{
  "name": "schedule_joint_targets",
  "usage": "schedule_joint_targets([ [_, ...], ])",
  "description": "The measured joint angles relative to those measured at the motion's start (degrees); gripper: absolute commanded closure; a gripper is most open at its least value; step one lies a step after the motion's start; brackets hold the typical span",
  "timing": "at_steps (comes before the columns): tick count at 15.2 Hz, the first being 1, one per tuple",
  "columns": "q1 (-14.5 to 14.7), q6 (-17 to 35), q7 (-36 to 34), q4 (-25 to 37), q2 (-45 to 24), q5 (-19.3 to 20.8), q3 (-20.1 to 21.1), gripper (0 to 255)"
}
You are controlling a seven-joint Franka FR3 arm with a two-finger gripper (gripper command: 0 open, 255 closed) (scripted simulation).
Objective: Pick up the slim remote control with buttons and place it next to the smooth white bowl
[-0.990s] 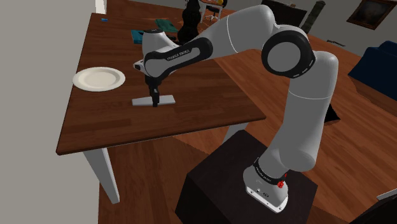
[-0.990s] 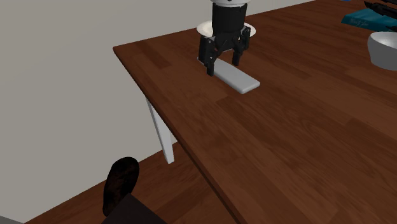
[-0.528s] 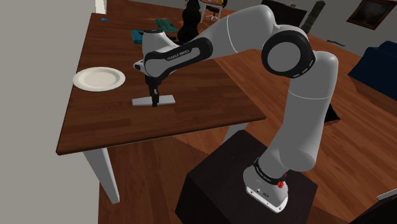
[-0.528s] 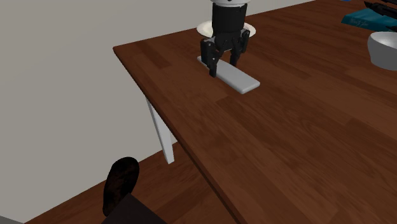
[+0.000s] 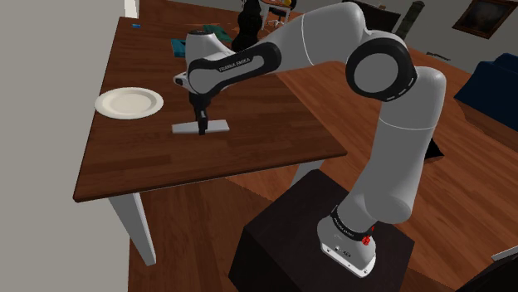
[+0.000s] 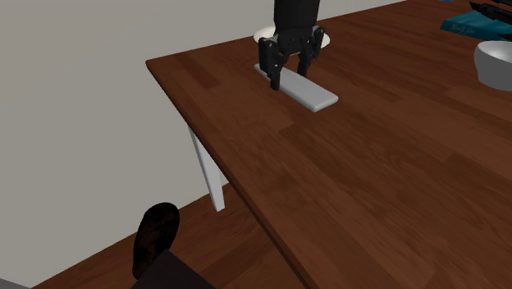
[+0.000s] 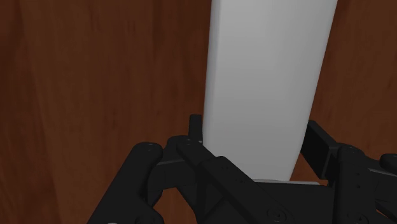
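Observation:
The slim remote [image 5: 216,126] is a plain light-grey slab with no buttons drawn. It hangs a little above the brown wooden table [image 5: 266,124] near the front edge. My black gripper [image 5: 202,124] is shut across its middle. In the second exterior view the gripper [image 6: 289,75] clasps the remote [image 6: 316,97] toward its far end. In the wrist view the remote [image 7: 270,76] runs forward from between the gripper [image 7: 254,137] fingers. The smooth white bowl [image 6: 495,63] stands at the second exterior view's right edge, well away from the remote.
A flat white plate [image 5: 129,103] lies toward the shoulder view's left of the remote and partly shows behind the hand as the plate [image 6: 324,38]. Teal items [image 5: 178,46] lie at the table's far side. The table edge [image 6: 205,123] is close by. The dark stand [image 5: 282,240] sits below.
The fingers closed on the remote. The hand then rose slightly, taking the remote off the table surface.

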State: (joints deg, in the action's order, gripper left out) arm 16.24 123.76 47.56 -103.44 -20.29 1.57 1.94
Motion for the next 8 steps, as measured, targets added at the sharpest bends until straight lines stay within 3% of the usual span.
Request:
schedule_joint_targets([
  [8, 0.0, -5.3, 0.1, 2.9, 2.4, -0.1, 0.1, 255],
])
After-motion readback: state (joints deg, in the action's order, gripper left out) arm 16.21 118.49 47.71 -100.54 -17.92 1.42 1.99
